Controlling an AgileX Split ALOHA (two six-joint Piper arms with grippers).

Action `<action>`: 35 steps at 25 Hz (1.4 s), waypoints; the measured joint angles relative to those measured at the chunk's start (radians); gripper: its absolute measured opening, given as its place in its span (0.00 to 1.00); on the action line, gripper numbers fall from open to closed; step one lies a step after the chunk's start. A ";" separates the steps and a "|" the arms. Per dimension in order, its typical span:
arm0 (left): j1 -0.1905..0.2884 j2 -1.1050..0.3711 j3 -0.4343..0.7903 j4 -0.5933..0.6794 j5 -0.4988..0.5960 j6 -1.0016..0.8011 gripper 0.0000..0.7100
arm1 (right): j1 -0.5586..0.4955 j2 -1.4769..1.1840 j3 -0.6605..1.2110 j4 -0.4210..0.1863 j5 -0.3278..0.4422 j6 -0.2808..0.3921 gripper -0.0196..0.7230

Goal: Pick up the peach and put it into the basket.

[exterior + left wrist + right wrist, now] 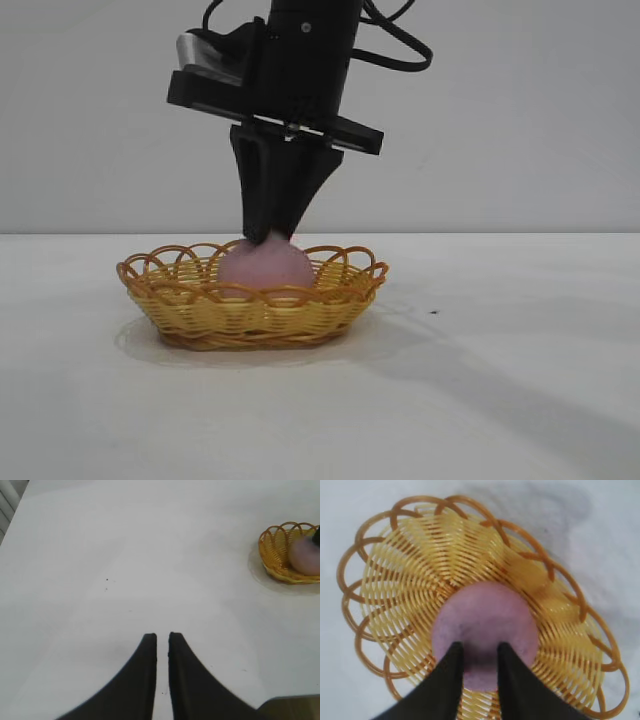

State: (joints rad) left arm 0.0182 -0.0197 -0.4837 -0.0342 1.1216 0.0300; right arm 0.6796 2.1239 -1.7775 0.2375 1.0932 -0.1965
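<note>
The dull pink peach lies inside the yellow-orange wicker basket on the white table. My right gripper points straight down at the top of the peach. In the right wrist view its two black fingers stand apart, open, the right gripper spanning only a narrow strip of the peach, which rests on the woven floor of the basket. My left gripper is shut on nothing over bare table, far from the basket and the peach.
White tabletop stretches all round the basket. A plain grey wall stands behind it. The right arm's shadow falls across the table to the right of the basket.
</note>
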 joint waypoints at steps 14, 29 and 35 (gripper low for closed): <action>0.000 0.000 0.000 0.000 0.000 0.000 0.05 | -0.511 -0.014 0.000 -0.100 -0.048 0.156 0.57; 0.000 0.000 0.000 0.000 0.000 0.000 0.05 | -0.573 -0.392 0.471 -0.084 -0.164 0.167 0.57; 0.000 0.000 0.000 0.000 0.000 0.000 0.05 | -0.573 -0.660 0.853 -0.086 -0.082 0.142 0.57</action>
State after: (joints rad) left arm 0.0182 -0.0197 -0.4837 -0.0342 1.1216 0.0300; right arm 0.1064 1.4638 -0.9241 0.1516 1.0111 -0.0548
